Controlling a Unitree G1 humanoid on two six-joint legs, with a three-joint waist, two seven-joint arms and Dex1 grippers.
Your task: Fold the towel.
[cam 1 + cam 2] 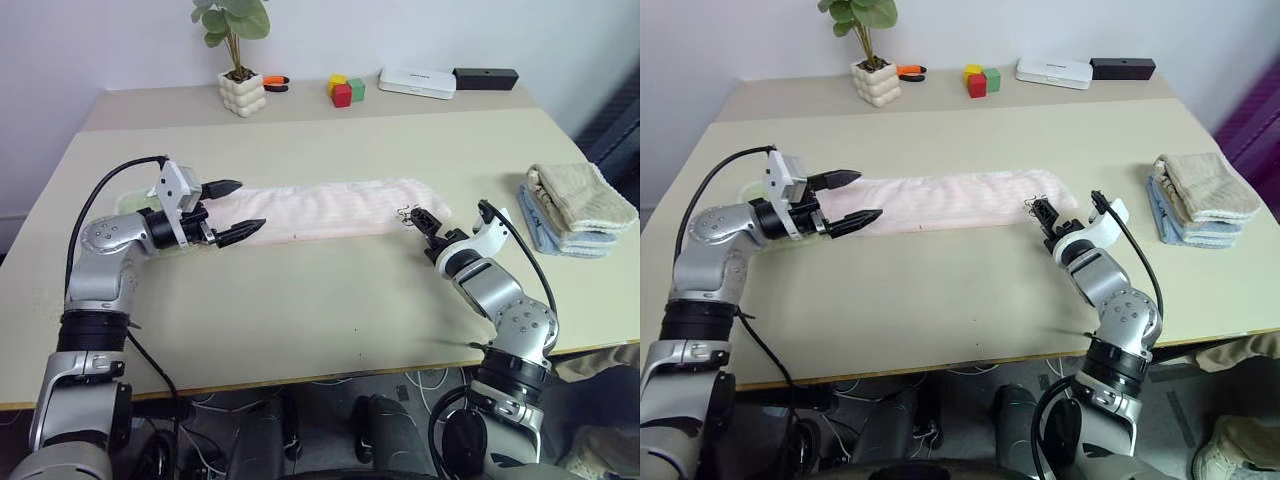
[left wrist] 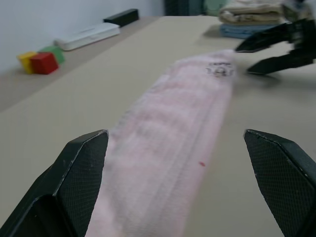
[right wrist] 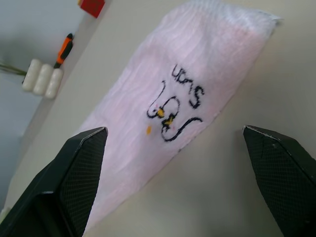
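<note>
The towel (image 1: 330, 208) is laid flat on the table (image 1: 300, 310) as a long, narrow pale pink strip running from one side to the other, roughly midway between the near and far edges. Its terry surface is marked by faint lengthwise ridges, and a dark embroidered motif with small yellow spots (image 3: 173, 106) is seen near the end closest to the right gripper.

The left gripper (image 1: 232, 208) is held just above the towel's left end, its two black fingers spread wide; nothing is pinched between them. The right gripper (image 1: 420, 222) is held at the opposite end, likewise spread wide and empty, its tips close to the cloth; whether they touch it cannot be told.

Further right, a stack of folded towels (image 1: 578, 208) is set near the table edge. Along the far edge are placed a potted plant (image 1: 240, 60), an orange-handled tool (image 1: 274, 83), coloured blocks (image 1: 345, 90), a white case (image 1: 417, 81) and a black box (image 1: 486, 78).
</note>
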